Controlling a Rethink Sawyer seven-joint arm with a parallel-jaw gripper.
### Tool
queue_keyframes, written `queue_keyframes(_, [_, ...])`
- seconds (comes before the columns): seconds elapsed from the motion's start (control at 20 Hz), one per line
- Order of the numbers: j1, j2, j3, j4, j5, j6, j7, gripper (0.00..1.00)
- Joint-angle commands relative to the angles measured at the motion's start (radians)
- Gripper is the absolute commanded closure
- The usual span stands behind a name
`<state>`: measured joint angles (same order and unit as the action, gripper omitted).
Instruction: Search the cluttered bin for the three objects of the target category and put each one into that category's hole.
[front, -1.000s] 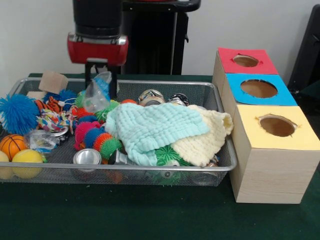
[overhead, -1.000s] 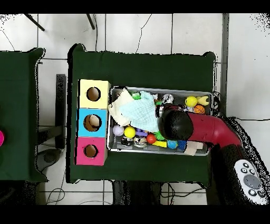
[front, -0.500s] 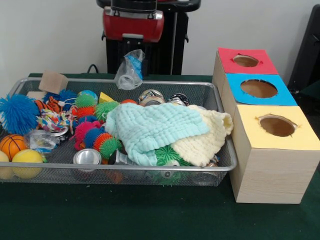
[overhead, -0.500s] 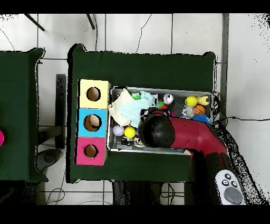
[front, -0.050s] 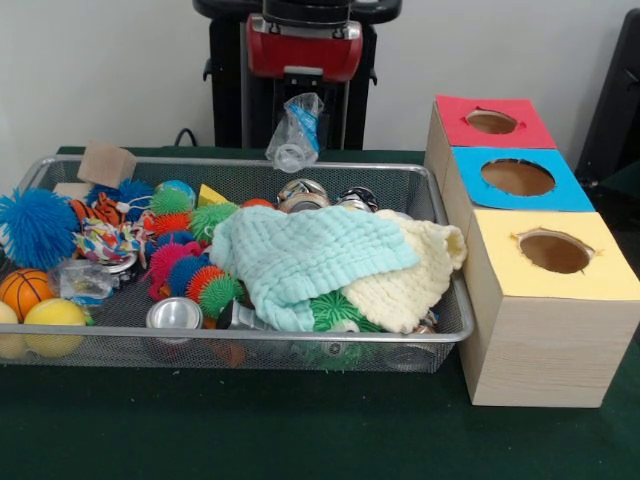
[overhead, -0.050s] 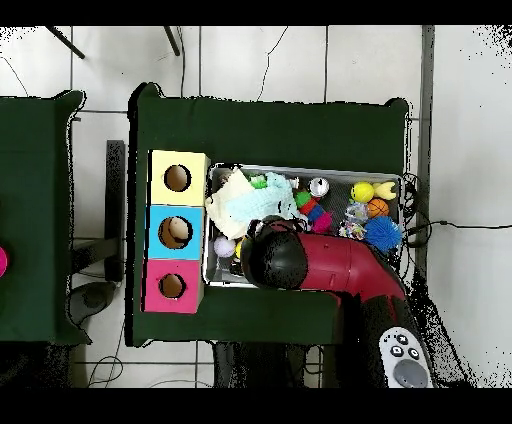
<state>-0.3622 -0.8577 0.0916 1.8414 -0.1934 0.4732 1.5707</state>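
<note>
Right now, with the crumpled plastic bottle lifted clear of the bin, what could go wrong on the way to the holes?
1. The plastic bottle hangs below the hand, seemingly pinched only at its top; it might slip and fall back into the wire bin.
2. The bottle looks about as wide as the red box's hole, so it may catch on the rim instead of dropping through.

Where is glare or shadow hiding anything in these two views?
Front view: even light; only a bright glint on the silver metal can lid, and the clear crumpled plastic bottle hanging from the tool shows pale highlights. Overhead view: the red and black arm covers the wire mesh bin near its base side; the held bottle is hidden there.
</note>
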Motion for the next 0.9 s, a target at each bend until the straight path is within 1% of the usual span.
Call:
queue_keyframes(0.05, [0.057, 0.052, -0.056, 0.078, 0.069, -0.030, 0.301, 1.00])
queue_keyframes(0.2, [0.092, 0.052, -0.077, 0.077, 0.093, -0.025, 0.314, 1.00])
queue_keyframes(0.4, [0.123, 0.053, -0.090, 0.095, 0.124, -0.050, 0.319, 1.00])
queue_keyframes(0.65, [0.174, 0.047, -0.117, 0.109, 0.163, -0.051, 0.336, 1.00])
queue_keyframes(0.8, [0.187, 0.050, -0.128, 0.112, 0.182, -0.055, 0.332, 1.00])
queue_keyframes(0.9, [0.194, 0.060, -0.126, 0.118, 0.190, -0.076, 0.340, 1.00])
